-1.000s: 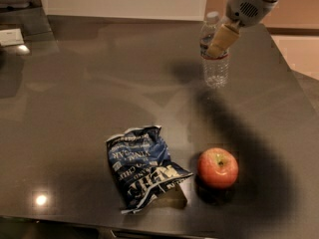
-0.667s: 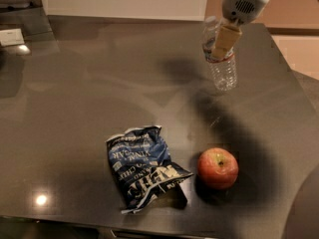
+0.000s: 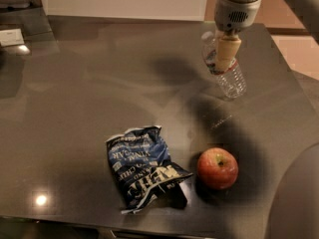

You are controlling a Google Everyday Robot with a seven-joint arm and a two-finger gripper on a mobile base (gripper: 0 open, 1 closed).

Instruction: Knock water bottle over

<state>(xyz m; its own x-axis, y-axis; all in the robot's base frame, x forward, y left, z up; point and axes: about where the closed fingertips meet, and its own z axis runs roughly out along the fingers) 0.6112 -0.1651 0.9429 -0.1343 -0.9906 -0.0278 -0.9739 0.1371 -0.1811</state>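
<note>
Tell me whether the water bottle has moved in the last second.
Yes. The water bottle has tipped from upright to tilted, its base swinging toward the table's right edge; the gripper is at its middle.

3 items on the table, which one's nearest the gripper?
The water bottle, far right: clear, leaning with its cap to the left, with the gripper right across its upper half. The apple and the chip bag lie well nearer the front edge.

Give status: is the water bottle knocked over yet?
Done: the gripper is at the upper half of the water bottle, far right of the table. In hand: the bottle is tilted well off upright, cap leaning left. Left: it isn't lying flat yet, so it likely needs pushing over. The apple and chip bag sit apart, nearer the front.
</note>
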